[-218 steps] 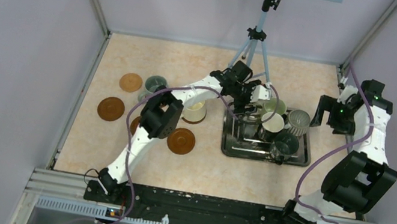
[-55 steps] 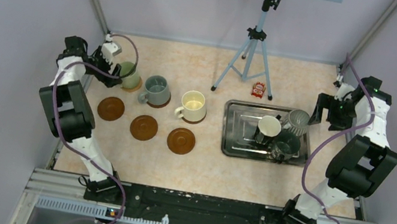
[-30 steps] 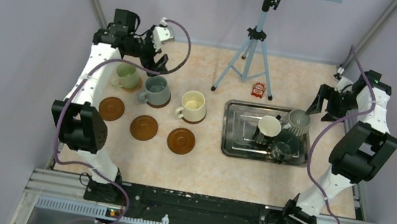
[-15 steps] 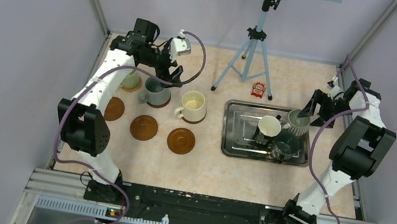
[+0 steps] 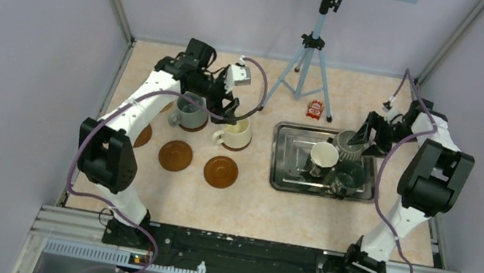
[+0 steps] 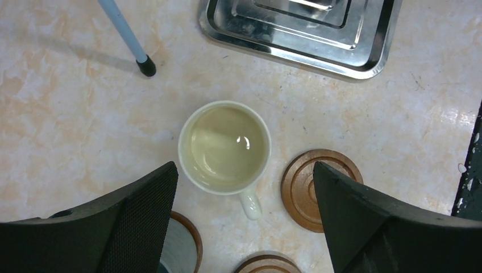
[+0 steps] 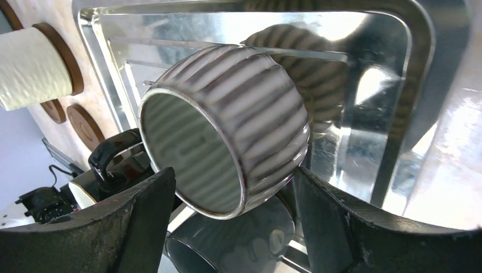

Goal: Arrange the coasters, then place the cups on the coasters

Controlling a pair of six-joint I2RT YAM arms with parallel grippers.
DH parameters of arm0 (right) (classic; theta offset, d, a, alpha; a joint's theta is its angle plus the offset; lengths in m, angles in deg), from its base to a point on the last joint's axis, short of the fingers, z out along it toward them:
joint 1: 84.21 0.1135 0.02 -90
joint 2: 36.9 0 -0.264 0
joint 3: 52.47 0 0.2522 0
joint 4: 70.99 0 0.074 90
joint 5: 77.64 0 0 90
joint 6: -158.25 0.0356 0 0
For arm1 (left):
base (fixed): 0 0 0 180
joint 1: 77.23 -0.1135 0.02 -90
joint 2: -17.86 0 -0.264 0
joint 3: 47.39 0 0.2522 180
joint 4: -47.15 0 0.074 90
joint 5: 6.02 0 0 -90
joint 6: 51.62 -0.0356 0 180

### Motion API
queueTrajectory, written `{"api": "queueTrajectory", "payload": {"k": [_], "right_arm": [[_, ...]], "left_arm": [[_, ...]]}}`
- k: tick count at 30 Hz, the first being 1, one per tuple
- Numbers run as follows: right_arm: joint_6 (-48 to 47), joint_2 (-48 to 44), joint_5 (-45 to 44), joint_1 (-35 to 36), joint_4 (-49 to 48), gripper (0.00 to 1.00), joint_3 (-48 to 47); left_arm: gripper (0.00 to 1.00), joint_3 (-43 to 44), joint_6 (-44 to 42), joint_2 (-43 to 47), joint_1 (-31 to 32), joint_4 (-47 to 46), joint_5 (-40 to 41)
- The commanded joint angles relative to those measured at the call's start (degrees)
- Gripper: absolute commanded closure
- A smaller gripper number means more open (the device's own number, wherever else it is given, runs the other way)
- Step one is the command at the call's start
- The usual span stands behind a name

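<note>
My left gripper [image 5: 231,105] [image 6: 243,170] hangs open above the cream cup [image 5: 233,134] [image 6: 224,148], which stands on a coaster. A grey-blue cup [image 5: 190,111] stands on another coaster to its left. Bare coasters [image 5: 175,156] [image 5: 220,171] [image 6: 318,181] lie in front of them. My right gripper [image 5: 367,137] [image 7: 233,176] is open and straddles the ribbed grey cup [image 5: 349,145] [image 7: 227,131], which stands in the steel tray [image 5: 291,182]. Its right finger lies against the cup's wall; a thin gap shows at the left finger. The white cup [image 5: 322,157] and the dark cup [image 5: 349,177] [image 7: 239,244] stand beside it.
A tripod [image 5: 309,51] stands at the back middle, one foot [image 6: 146,67] near the cream cup. A small red packet [image 5: 315,109] lies behind the tray. The tray's corner [image 6: 364,62] is just beyond the cream cup.
My left arm swung right from the far-left cups to above the cream cup. My right gripper came down and left around the ribbed cup, which shifted left.
</note>
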Motion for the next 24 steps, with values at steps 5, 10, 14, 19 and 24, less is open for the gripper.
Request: {"api": "queueTrajectory", "payload": {"k": [5, 10, 14, 19, 24], "right_arm": [[2.8, -2.8, 7.2, 3.3, -1.9, 0.25, 1.9], [2.7, -3.9, 9.7, 3.3, -1.5, 0.25, 2.3], [1.5, -4.4, 9.5, 3.3, 0.2, 0.24, 1.3], [1.0, -5.7, 8.6, 2.1, 1.6, 0.23, 0.3], [-0.4, -7.0, 8.3, -1.5, 3.2, 0.21, 0.1]], "left_arm": [[0.07, -2.0, 6.6, -0.2, 4.7, -5.9, -1.7], [0.08, 0.2, 2.7, -3.5, 8.6, -8.4, -2.6], [0.07, 11.2, -11.0, -12.1, 13.0, 0.2, -3.0], [0.07, 31.8, -19.2, -27.7, 17.5, 10.4, -2.2], [0.07, 38.2, -22.8, -33.4, 21.5, 7.2, 0.0]]}}
